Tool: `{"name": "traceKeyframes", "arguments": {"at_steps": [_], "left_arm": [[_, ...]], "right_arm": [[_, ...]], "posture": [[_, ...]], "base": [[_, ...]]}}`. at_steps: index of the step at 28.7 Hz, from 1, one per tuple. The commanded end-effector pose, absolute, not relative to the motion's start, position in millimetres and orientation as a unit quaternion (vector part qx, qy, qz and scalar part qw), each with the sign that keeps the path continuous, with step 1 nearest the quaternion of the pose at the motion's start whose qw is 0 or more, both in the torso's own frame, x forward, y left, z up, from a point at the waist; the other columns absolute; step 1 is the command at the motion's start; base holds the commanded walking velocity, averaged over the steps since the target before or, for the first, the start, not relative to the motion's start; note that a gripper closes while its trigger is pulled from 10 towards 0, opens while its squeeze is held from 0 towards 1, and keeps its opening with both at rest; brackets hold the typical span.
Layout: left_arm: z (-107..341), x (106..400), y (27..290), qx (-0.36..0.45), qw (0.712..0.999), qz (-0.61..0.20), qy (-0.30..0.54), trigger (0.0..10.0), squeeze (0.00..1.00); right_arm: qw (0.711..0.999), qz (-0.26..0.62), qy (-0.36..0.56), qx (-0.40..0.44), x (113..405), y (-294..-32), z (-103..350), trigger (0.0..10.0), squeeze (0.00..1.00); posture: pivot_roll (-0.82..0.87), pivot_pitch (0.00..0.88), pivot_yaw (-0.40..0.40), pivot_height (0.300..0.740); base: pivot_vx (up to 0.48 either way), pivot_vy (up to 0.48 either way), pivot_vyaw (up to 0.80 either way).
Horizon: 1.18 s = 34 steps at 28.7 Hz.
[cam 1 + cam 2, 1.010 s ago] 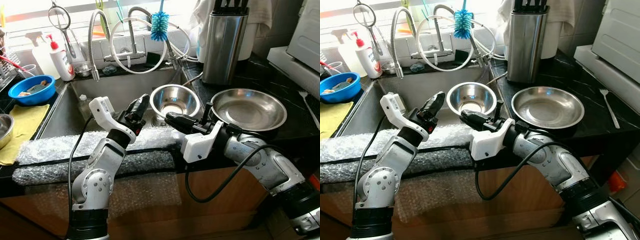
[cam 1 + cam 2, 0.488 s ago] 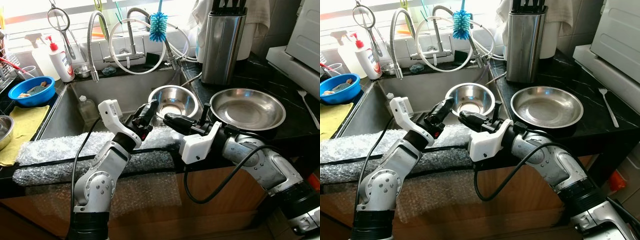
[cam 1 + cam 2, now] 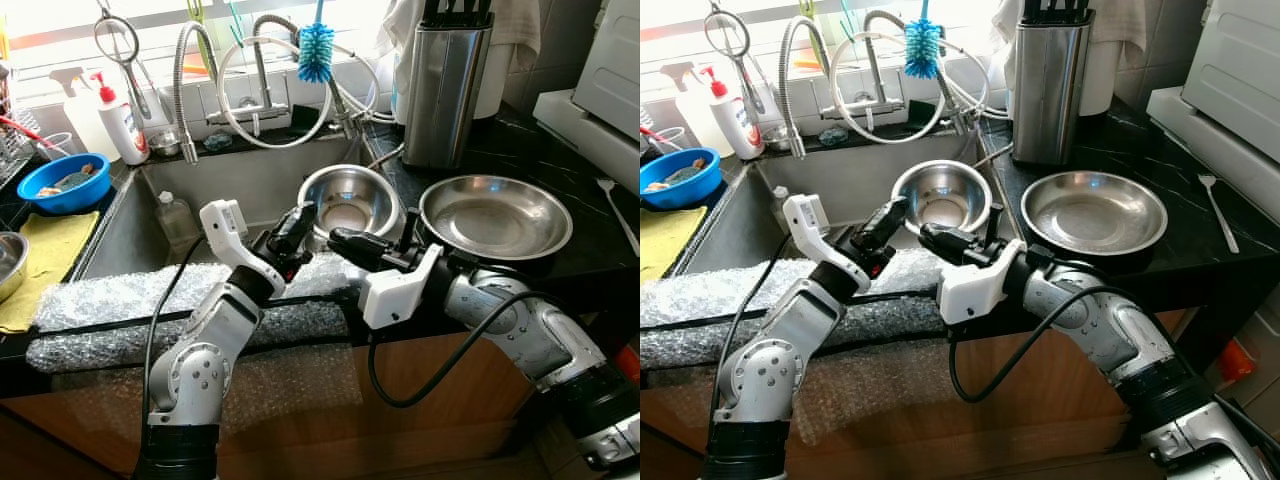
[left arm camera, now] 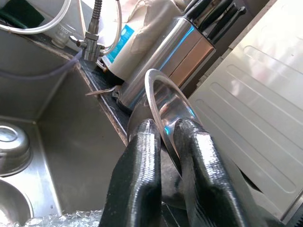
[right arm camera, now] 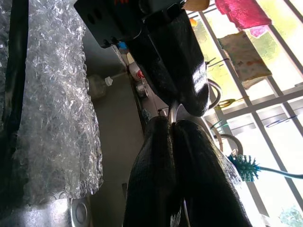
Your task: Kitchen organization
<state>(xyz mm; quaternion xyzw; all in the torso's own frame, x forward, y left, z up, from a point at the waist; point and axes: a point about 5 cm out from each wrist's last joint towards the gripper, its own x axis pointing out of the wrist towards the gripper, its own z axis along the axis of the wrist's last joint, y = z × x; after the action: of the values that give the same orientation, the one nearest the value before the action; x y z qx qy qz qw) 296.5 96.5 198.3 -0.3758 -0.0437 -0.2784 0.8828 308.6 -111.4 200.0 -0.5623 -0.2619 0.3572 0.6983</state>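
A home kitchen: steel sink [image 3: 200, 215], hose faucet [image 3: 262, 60], knife block [image 3: 445, 85], black countertop [image 3: 590, 250].
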Motion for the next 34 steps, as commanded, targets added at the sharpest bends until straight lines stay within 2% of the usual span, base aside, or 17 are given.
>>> {"name": "traceKeyframes", "arguments": {"at_steps": [1,24,25,26,27,34], "left_arm": [[201,296,98,-0.359,0.889,-0.279,-0.045,0.0,0.00],[201,297,105,-0.376,0.887,-0.263,-0.052,0.0,0.00],[201,297,106,-0.378,0.887,-0.261,-0.053,0.0,0.00],[201,297,106,-0.378,0.887,-0.261,-0.053,0.0,0.00],[201,297,106,-0.379,0.887,-0.259,-0.053,0.0,0.00],[201,299,109,-0.384,0.887,-0.248,-0.057,0.0,0.00]], "right_arm": [[0.691,0.360,-0.275,-0.564,310,-108,207,10.0,0.00],[0.691,0.354,-0.261,-0.574,315,-114,206,10.0,0.00],[0.692,0.352,-0.259,-0.574,316,-115,206,10.0,0.96],[0.692,0.352,-0.259,-0.574,316,-115,206,10.0,0.96],[0.693,0.350,-0.258,-0.575,317,-115,206,10.0,1.00],[0.697,0.349,-0.253,-0.573,318,-115,205,10.0,1.00]], "posture": [[-0.09,0.000,0.140,0.740],[-0.09,0.000,0.136,0.740],[-0.09,0.000,0.136,0.740],[-0.09,0.000,0.136,0.740],[-0.09,0.000,0.136,0.740],[-0.09,0.000,0.137,0.740]], "base": [[0.000,0.000,0.00],[0.000,0.000,0.00],[0.000,0.000,0.00],[0.000,0.000,0.00],[0.000,0.000,0.00],[0.000,0.000,0.00]]}}
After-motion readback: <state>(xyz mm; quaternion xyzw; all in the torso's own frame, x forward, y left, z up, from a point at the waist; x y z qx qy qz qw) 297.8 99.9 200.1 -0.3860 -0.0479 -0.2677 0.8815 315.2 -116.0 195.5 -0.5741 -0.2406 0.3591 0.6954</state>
